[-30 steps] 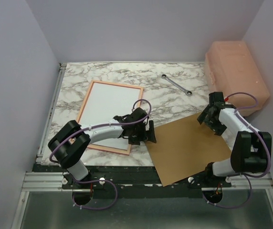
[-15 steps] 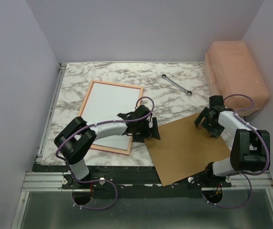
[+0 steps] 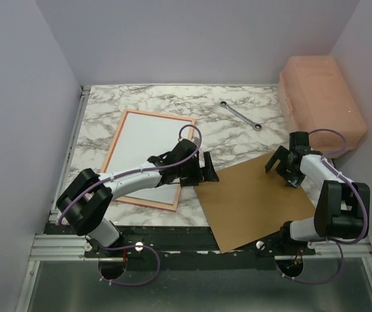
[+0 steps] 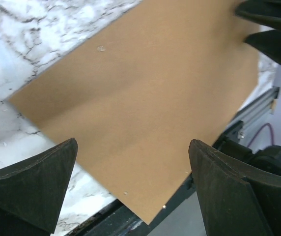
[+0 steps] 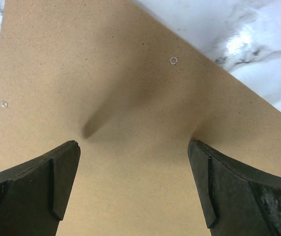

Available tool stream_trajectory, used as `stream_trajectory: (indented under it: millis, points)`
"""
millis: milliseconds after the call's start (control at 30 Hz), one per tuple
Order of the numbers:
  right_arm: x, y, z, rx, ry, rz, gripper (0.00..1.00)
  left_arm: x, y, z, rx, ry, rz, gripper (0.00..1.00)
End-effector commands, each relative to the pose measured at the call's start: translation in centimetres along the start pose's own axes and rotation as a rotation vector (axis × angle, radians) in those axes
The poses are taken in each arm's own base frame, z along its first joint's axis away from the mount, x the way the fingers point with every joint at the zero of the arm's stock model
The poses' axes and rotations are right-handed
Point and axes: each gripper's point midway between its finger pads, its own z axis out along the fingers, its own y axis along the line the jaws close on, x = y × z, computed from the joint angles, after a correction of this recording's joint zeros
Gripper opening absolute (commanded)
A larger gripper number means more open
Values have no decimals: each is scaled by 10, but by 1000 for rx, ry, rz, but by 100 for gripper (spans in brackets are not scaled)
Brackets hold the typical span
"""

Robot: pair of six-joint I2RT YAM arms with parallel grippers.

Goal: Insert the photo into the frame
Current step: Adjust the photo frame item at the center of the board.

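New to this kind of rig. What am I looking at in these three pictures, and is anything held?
Two robot arms stand side by side, each ending in a two-finger gripper. The wide picture looks down from above; the other two come from wrist cameras, the black wedges being fingers. On the marble table lie the frame with the photo inside it, white side up, a brown board, a wrench and a pink box. The left gripper and right gripper both hang open over the board, holding nothing.
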Motion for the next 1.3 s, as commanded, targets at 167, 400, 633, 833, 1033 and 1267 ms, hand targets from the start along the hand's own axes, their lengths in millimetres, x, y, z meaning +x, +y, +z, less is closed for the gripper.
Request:
stream_trajectory:
  millis: [167, 400, 633, 833, 1033, 1267]
  points:
    - [80, 51, 11, -362, 329, 88, 100, -26, -17, -36, 45, -116, 32, 98]
    - [81, 46, 12, -339, 322, 78, 100, -12, 29, -25, -185, -31, 22, 99]
    - [75, 47, 10, -327, 307, 88, 100, 9, 66, -15, -289, 23, -13, 98]
    - [66, 44, 2, -316, 249, 86, 100, 3, 90, -23, -423, -14, 37, 99]
    - [59, 43, -22, -341, 178, 80, 100, -22, 72, -24, -390, -62, 156, 99]
    - [67, 48, -46, -400, 181, 110, 100, -47, 51, -13, -366, -81, 242, 98]
